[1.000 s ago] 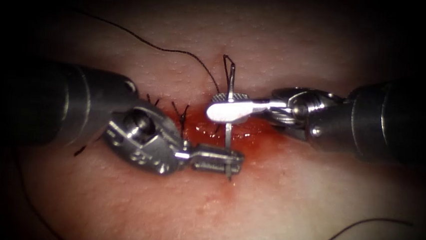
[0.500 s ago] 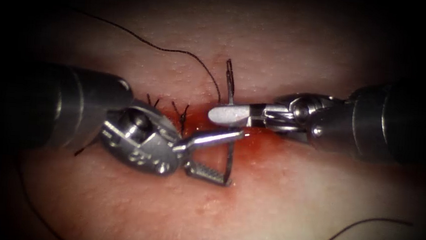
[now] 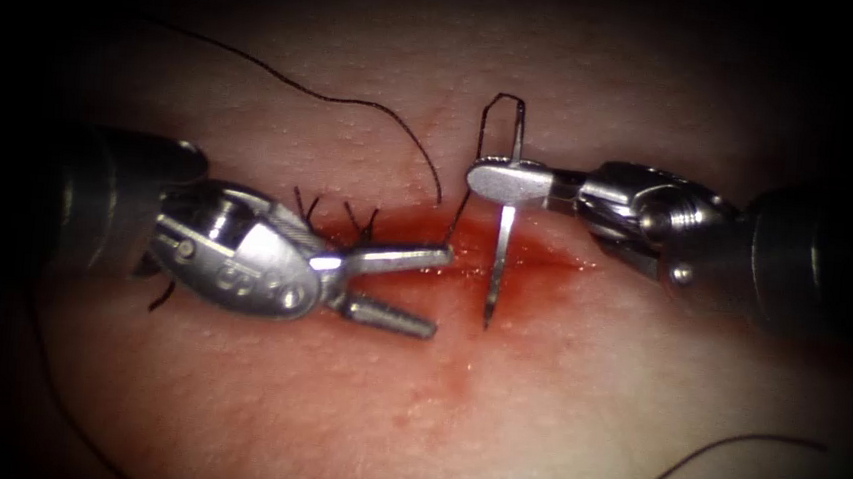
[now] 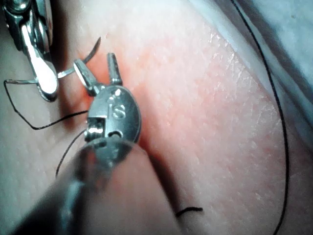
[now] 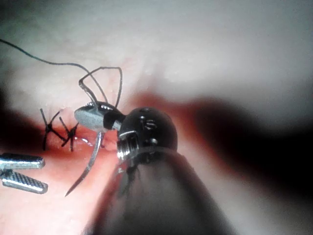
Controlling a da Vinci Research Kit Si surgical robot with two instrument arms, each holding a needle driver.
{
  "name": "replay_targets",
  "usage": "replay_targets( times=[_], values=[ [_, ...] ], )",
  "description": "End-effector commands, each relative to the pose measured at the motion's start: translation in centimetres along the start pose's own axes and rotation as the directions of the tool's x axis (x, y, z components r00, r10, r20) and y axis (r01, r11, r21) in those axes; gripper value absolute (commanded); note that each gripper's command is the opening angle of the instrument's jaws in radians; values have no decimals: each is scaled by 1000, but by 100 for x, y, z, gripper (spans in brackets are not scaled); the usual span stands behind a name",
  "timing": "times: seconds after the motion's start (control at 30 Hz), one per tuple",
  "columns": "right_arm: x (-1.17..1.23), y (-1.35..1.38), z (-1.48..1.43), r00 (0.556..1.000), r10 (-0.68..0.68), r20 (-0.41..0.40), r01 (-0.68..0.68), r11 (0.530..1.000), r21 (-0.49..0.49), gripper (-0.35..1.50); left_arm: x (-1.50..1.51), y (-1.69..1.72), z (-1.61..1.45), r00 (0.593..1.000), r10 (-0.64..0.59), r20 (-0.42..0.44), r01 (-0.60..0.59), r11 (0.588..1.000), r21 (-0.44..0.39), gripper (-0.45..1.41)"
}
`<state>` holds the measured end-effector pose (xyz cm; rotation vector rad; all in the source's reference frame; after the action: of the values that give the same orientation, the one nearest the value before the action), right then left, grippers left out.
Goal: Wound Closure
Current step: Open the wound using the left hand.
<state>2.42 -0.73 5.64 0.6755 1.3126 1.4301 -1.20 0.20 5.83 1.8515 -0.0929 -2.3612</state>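
Tissue (image 3: 556,399) beneath held needle (image 3: 498,265)

We see the tissue (image 3: 556,399) lit brightest at the centre of the endoscope view, with the light falling off to black round every edge. Hard glare sits on the left tool (image 3: 441,293), jaws apart, and on the right tool (image 3: 491,181), clamped on the needle (image 3: 498,265). The wet fluid (image 3: 418,224) glints too. The left shaft (image 3: 98,207) and right shaft (image 3: 816,257) lie in shadow. In the wrist views the light is strong and pale, and each tool throws a dark shadow on the tissue beside it.
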Motion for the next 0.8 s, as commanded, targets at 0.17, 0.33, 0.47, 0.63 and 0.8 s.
replay_targets(
  times=[0.17, 0.33, 0.47, 0.63, 0.8],
  values=[
    [-8, 2, 1, 996, -83, -45, 85, 996, 35, -35, -28, -8, 15, 985, -141, 102, 146, 988, -47, -45],
    [-8, 2, 0, 992, -118, -46, 120, 992, 37, -35, -49, -10, 19, 965, -177, 191, 198, 975, -98, -45],
    [-9, 1, 1, 983, -176, -46, 179, 982, 53, -35, -63, 0, 24, 923, -207, 324, 274, 946, -176, -45],
    [-11, -1, 2, 980, -193, -45, 196, 978, 64, -35, -77, 9, 29, 885, -187, 426, 312, 918, -244, -45],
    [-14, -4, 5, 975, -217, -46, 220, 973, 74, -35, -93, 4, 35, 850, -191, 490, 339, 911, -233, -45]
  ],
)
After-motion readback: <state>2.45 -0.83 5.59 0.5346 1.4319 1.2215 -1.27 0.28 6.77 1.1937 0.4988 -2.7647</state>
